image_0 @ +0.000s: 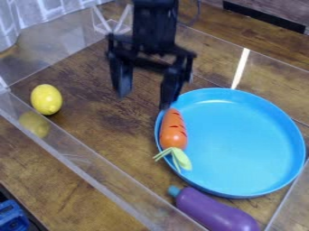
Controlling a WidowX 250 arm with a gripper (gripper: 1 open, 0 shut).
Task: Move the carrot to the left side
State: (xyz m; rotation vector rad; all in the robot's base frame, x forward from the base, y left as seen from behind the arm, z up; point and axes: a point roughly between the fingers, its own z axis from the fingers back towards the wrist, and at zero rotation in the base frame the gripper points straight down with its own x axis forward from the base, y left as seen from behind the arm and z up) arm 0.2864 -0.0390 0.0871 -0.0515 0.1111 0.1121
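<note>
The carrot [175, 132] is small and orange with a yellow-green leafy top [176, 158]. It lies along the left rim of the blue plate [248, 144], leafy end toward the camera. My black gripper [147, 90] hangs open just behind and left of the carrot, pointing down, nothing between its fingers. Its right finger [174, 87] is close to the carrot's far tip, apart from it.
A yellow lemon [46, 98] rests on the wooden table at the left, next to a clear plastic wall [72, 153] along the front edge. A purple eggplant [214, 211] lies at the front, below the plate.
</note>
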